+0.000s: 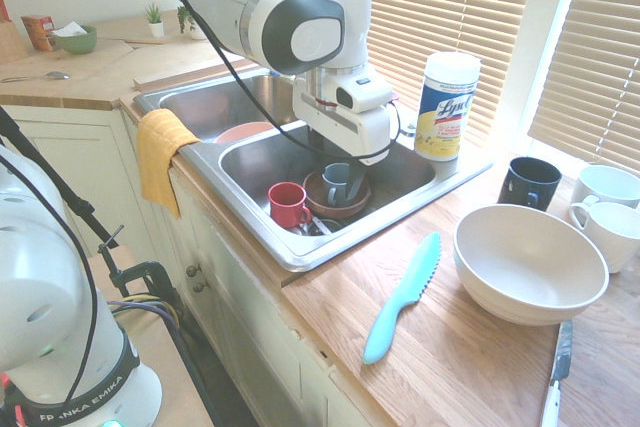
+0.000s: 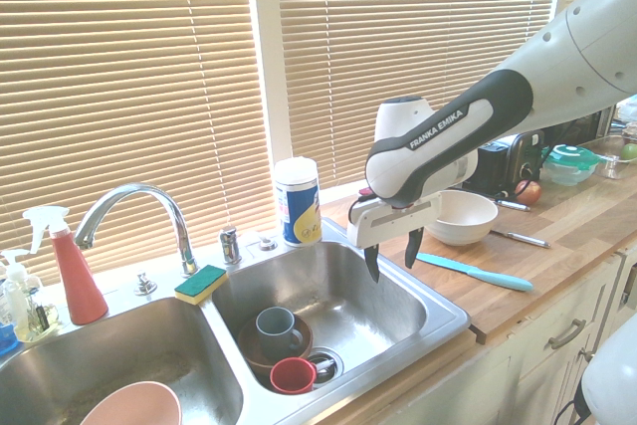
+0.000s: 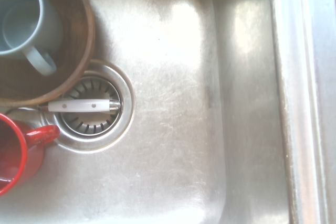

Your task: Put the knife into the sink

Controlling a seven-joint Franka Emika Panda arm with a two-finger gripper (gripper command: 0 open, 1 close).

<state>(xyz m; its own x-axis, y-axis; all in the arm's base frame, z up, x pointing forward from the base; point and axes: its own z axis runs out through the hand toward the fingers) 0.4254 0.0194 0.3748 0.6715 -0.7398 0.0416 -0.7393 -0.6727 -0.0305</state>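
Now: end effector (image 2: pixel 394 257) spread wide, empty, over sink (image 2: pixel 438 312). Knife (image 1: pixel 403 297) flat on table (image 1: pixel 460 367), beside bowl (image 1: pixel 530 263). Probably light, stiff, slick plastic; best pinched across handle.

wooden bench (image 1: pixel 450 347) | turquoise knife (image 1: pixel 402 297) lay flat near the sink (image 1: pixel 300 252) edge | big cream bowl (image 1: pixel 530 263) just beside it | white-handled knife (image 1: pixel 556 372) at the bowl's near side | dark mug (image 1: pixel 529 183) and two white mugs (image 1: pixel 605 202) behind | Lysol tub (image 1: pixel 446 105) on the sink rim

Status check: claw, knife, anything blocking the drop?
Claw open, empty, over sink. Knife flat on counter, untouched. Mugs and brown bowl crowd drain side.
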